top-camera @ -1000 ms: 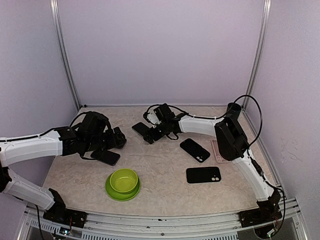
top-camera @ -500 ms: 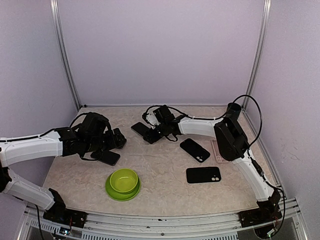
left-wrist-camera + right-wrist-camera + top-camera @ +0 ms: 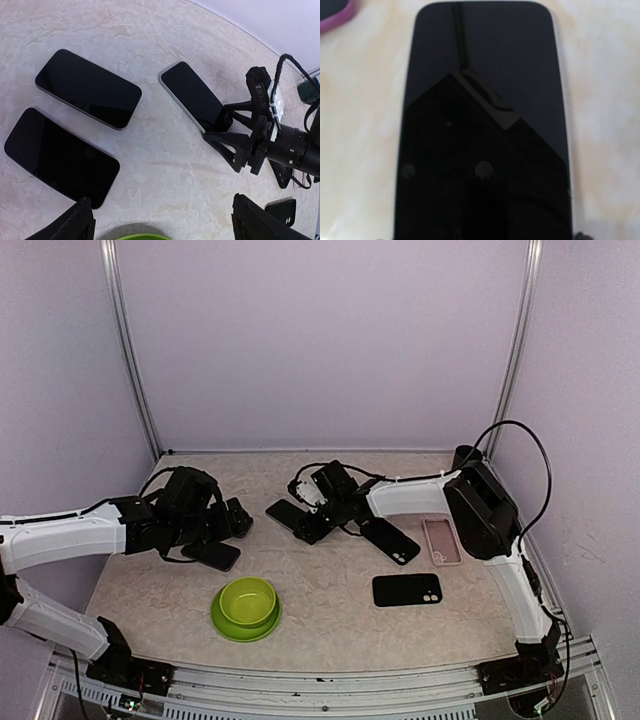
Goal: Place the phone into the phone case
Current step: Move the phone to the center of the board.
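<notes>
Right gripper (image 3: 217,121): fingers sit on both sides of the phone (image 3: 192,95); we cannot tell if they squeeze.
Phone: flat on the table (image 3: 165,160), near the middle.
Pink case (image 3: 441,541): well apart, on the right.
Left gripper (image 3: 162,215): wide apart, holding nothing.
Grip: we should squeeze both edges, then lift level.

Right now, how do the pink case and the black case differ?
Colour: the pink case is pale pink, while the black case is black.
Pose: the pink case runs front to back, while the black case lies crosswise.
Place: the pink case sits further back, and the black case is closer to the near edge.
Both lie flat on the table, right of centre.
</notes>
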